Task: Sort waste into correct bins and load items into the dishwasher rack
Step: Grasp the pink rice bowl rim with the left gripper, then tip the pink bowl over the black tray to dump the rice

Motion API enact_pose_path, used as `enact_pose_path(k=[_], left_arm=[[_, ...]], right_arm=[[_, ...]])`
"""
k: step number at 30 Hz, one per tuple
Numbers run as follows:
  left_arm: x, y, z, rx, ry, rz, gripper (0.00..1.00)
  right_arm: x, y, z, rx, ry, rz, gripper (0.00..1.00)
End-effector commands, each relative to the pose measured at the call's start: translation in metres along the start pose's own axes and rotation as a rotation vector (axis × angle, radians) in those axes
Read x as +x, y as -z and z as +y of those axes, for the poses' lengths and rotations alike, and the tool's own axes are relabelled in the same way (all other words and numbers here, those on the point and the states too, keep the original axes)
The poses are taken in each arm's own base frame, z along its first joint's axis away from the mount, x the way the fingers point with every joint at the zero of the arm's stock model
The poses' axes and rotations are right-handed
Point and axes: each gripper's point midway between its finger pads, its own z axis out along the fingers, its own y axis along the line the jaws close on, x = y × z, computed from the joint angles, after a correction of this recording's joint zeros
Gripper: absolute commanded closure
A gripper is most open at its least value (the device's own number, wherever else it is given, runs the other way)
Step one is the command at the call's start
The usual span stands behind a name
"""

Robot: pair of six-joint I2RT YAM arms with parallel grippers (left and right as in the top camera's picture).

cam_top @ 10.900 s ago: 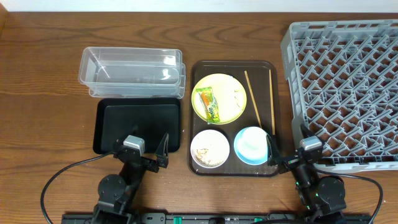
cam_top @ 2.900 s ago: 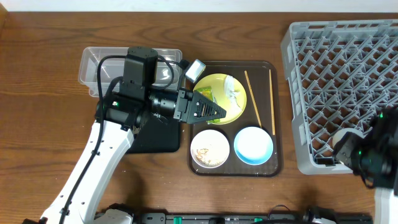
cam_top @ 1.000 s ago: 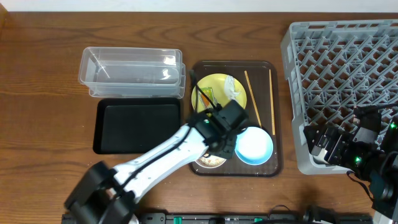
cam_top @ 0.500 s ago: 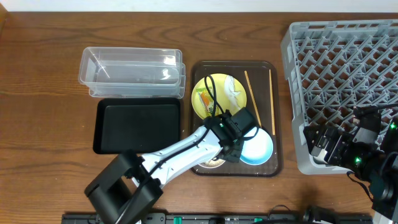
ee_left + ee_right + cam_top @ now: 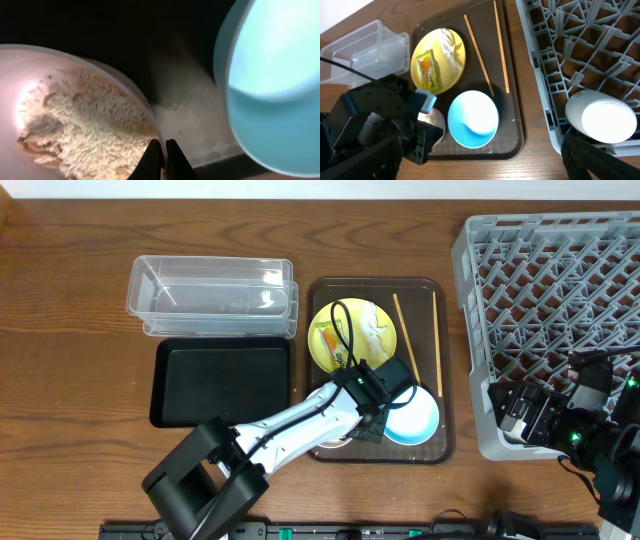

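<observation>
The white bowl (image 5: 20, 75), with rice scraps (image 5: 85, 125) heaped inside, sits at the front left of the brown serving tray (image 5: 425, 285). The clear tub (image 5: 210, 280) and black tray (image 5: 225, 385) lie on the desk to its left. My left hand (image 5: 163, 157) is at the bowl's right rim. Its fingers are pressed close with only a pale sliver between them, which I take to be the rim itself.

Before lifting I'd check that the pinch is deep enough, since a shallow bite on a loaded bowl could let it swing. Then I'd raise it straight up and keep it level, because the blue bowl (image 5: 280, 75) is just beside it. I'd tip it only once it is over a bin.

Further right, the dishwasher rack (image 5: 560, 280) waits. My right hand (image 5: 512, 415) hangs at the rack's front edge, and it is spread wide.
</observation>
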Motion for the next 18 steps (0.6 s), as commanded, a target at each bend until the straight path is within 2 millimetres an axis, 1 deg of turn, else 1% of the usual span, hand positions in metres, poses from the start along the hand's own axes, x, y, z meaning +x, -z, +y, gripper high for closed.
enact_pose_path(k=[1, 4, 8, 10, 12, 15, 18], left_arm=[[-0.004, 0.024, 0.003, 0.002, 0.002, -0.020, 0.94], [-0.009, 0.062, 0.005, 0.073, 0.036, -0.051, 0.94], [-0.018, 0.115, 0.008, 0.269, 0.067, -0.124, 0.94], [-0.021, 0.144, 0.014, 0.389, 0.071, -0.159, 0.94], [-0.022, 0.168, 0.025, 0.495, 0.085, -0.181, 0.94], [-0.022, 0.191, 0.047, 0.629, 0.106, -0.201, 0.94], [-0.020, 0.201, 0.068, 0.768, 0.107, -0.215, 0.94]], right_arm=[[-0.002, 0.002, -0.001, 0.010, 0.013, -0.012, 0.01], [-0.002, 0.002, -0.002, 0.014, 0.013, -0.012, 0.01], [-0.003, 0.002, -0.002, 0.014, 0.013, -0.013, 0.01], [-0.003, 0.002, -0.002, 0.014, 0.013, -0.013, 0.01], [-0.003, 0.002, -0.003, 0.021, 0.013, -0.013, 0.01], [-0.003, 0.002, -0.005, 0.029, 0.013, -0.014, 0.01], [-0.003, 0.002, -0.005, 0.029, 0.013, -0.014, 0.01]])
